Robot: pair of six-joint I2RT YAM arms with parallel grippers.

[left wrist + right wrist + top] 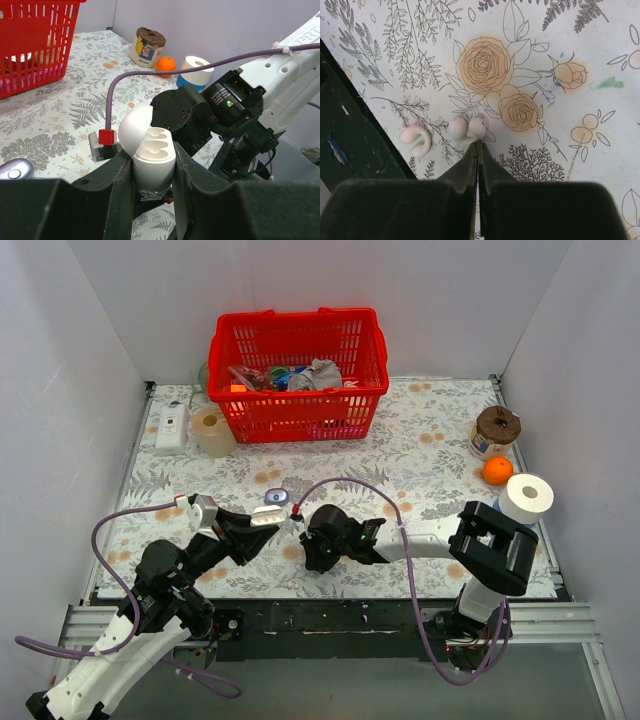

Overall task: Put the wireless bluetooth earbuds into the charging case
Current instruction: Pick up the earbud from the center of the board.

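My top view looks down from behind the bases over the whole tabletop (pixel 430 440). The left wrist view sits well above the table, facing the orange (pixel 166 63) that the top view shows at right. The right wrist view stares straight down, close, past the right claw (pixel 479 145).

The case (pixel 152 155), low at the centre of the left wrist view, is plain white, lid and hollows alike. The earbuds (pixel 468 128) are off-white tinged with pink; the leftmost earbud (pixel 416 141) has a pinker spot. The cloth (pixel 600 50) is white, printed with grey line-drawn ferns and tan-orange roses, with a green smear (pixel 609 82) at right. The basket (pixel 298 415) is red, the cable (pixel 108 107) purple, and the gadget (pixel 15 170) at lower left lavender.
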